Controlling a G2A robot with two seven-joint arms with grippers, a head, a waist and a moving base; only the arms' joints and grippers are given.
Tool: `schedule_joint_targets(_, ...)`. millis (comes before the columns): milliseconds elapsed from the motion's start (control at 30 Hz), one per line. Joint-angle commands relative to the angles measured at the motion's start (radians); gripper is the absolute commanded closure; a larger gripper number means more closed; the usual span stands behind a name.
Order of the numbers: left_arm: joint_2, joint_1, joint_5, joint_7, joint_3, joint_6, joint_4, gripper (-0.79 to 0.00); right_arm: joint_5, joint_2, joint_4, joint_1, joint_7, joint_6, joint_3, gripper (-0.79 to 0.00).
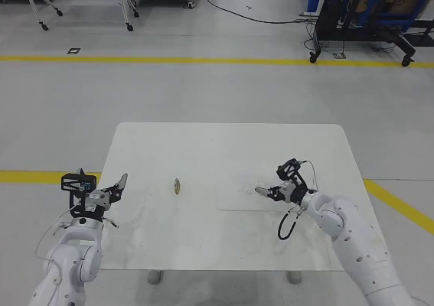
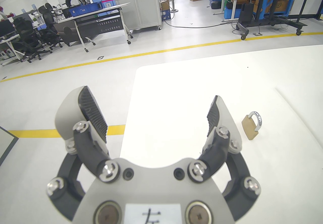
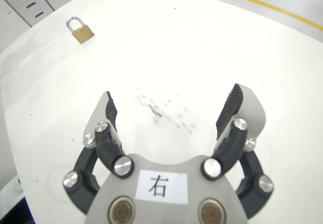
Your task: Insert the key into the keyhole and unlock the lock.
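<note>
Top view, lock: the small brass padlock with a silver steel shackle [image 1: 177,186] lies on the white rectangular table [image 1: 224,141], left of the middle, and nothing touches it.
Top view, grippers: the left gripper [image 1: 119,183] is at the left edge of the table and the right gripper [image 1: 263,191] is over the right half. The padlock is between them, apart from both.
Left wrist view, jaws: the left gripper [image 2: 151,99] stands wide open and holds nothing.
Left wrist view, lock: the padlock [image 2: 249,128] lies near the gripper, off to one side. Its shackle seems to be shut in the body.
Left wrist view, writing: a white label [image 2: 152,215] with one dark character sits on the gripper base.
Right wrist view, jaws: the right gripper [image 3: 171,92] is also wide open and empty.
Right wrist view, key: the small flat silver metal key [image 3: 154,110] lies on the table among faint grey marks, just ahead of the gap between the fingers, and is not touched.
Right wrist view, lock: the padlock [image 3: 82,33] is well apart from the key.
Right wrist view, writing: there is a similar label with one character. I cannot make out any writing on the padlock.
Progress: I judge the task is at its very start. The key is not picked up, not in the keyhole, and the lock is not opened.
Left to do: take the key, steady the padlock, insert the key and turn it.
</note>
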Motion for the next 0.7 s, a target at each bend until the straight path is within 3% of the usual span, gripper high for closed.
schedule_joint_targets(0, 0.000, 0.000, 0.000, 0.000, 0.000, 0.000, 0.000, -0.785, -0.006, 0.001, 0.044, 0.025, 0.003, -0.035, -0.007, -0.785)
schedule_joint_targets(133, 0.000, 0.000, 0.000, 0.000, 0.000, 0.000, 0.000, -0.785, -0.016, 0.002, 0.126, 0.076, -0.032, -0.138, -0.026, -0.785)
schedule_joint_targets(233, 0.000, 0.000, 0.000, 0.000, 0.000, 0.000, 0.000, -0.785, -0.073, 0.008, 0.174, 0.111, -0.076, -0.229, -0.037, -0.616)
schedule_joint_targets(367, 0.000, 0.000, 0.000, 0.000, 0.000, 0.000, 0.000, -0.785, -0.184, 0.010, 0.229, 0.153, -0.155, -0.276, -0.071, -0.480)
schedule_joint_targets(567, 0.000, 0.000, 0.000, 0.000, 0.000, 0.000, 0.000, -0.785, -0.312, 0.006, 0.319, 0.212, -0.274, -0.285, -0.131, -0.351)
schedule_joint_targets(667, 0.000, 0.000, 0.000, 0.000, 0.000, 0.000, 0.000, -0.785, -0.339, 0.004, 0.360, 0.234, -0.334, -0.294, -0.152, -0.139)
